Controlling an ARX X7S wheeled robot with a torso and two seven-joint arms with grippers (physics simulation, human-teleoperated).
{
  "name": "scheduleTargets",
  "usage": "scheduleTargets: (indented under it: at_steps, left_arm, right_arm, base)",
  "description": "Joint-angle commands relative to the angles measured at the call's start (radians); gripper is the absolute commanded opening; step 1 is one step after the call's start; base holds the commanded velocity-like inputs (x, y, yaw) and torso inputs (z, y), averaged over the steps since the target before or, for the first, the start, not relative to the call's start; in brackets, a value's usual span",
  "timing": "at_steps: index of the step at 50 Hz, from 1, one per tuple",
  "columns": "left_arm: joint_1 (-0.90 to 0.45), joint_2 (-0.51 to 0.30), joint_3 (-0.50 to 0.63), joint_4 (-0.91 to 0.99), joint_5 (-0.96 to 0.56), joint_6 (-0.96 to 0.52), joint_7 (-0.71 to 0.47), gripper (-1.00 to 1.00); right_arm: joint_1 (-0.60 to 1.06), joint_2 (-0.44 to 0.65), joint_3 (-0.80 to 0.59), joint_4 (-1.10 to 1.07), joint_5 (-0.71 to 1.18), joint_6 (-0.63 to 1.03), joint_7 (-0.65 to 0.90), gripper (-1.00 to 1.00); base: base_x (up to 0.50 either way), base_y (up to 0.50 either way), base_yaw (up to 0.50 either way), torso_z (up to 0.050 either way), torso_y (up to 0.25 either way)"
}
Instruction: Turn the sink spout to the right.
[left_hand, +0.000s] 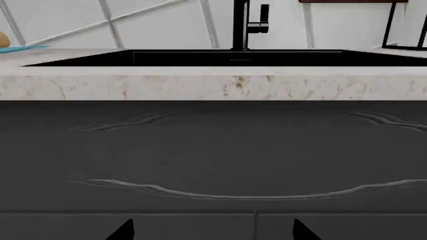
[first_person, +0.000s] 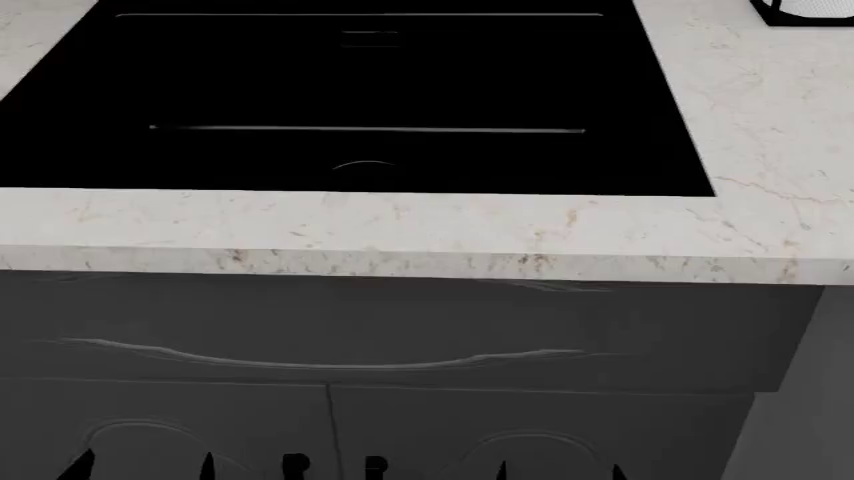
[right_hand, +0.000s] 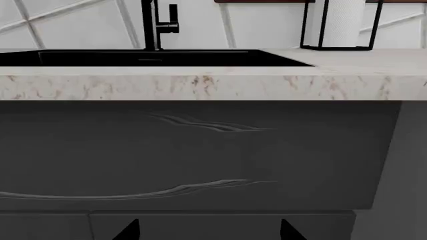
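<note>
The sink spout (left_hand: 240, 24) rises as a slim black column behind the sink (left_hand: 200, 58), with a small lever handle (left_hand: 261, 22) on its side. In the right wrist view the sink spout (right_hand: 148, 24) stands at the far side of the sink (right_hand: 100, 58). The head view shows only the black sink (first_person: 534, 80) in pale stone, and the spout is out of that view. My left gripper (left_hand: 213, 232) and right gripper (right_hand: 210, 232) are both open and hold nothing. They sit low before the dark cabinet front, well below the counter edge.
A pale marble counter (first_person: 747, 120) surrounds the basin, with its front edge (left_hand: 213, 87) above dark carved cabinet doors (first_person: 400, 340). A paper towel roll in a black wire holder (right_hand: 341, 25) stands at the counter's right. A small yellowish object on a blue mat (left_hand: 13, 46) lies far left.
</note>
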Motion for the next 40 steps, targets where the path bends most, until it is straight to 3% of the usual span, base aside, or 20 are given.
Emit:
scheduleTargets:
  at_steps: [1, 6, 18, 40]
  left_arm:
    - [0.000, -0.010, 0.011, 0.000, -0.010, 0.000, -0.011, 1.00]
    - [-0.004, -0.024, 0.022, -0.003, 0.003, 0.013, -0.091, 1.00]
    - [0.018, -0.066, 0.073, 0.020, -0.043, 0.057, -0.064, 1.00]
    - [0.009, -0.093, 0.101, 0.008, -0.077, 0.049, -0.090, 1.00]
  right_arm:
    - [0.000, 0.009, -0.013, 0.000, 0.009, 0.000, 0.013, 1.00]
    - [0.012, 0.027, -0.030, 0.015, 0.036, 0.014, 0.031, 1.00]
    - [0.014, 0.054, -0.063, 0.019, 0.059, 0.009, 0.062, 1.00]
    - [0.019, 0.081, -0.097, 0.023, 0.087, 0.006, 0.097, 1.00]
  base:
    - [0.00, 0.00, 0.00, 0.000, 0.000]
    - [0.00, 0.00, 0.00, 0.000, 0.000]
    - [0.00, 0.00, 0.00, 0.002, 0.000]
    - [0.00, 0.00, 0.00, 0.050, 0.000]
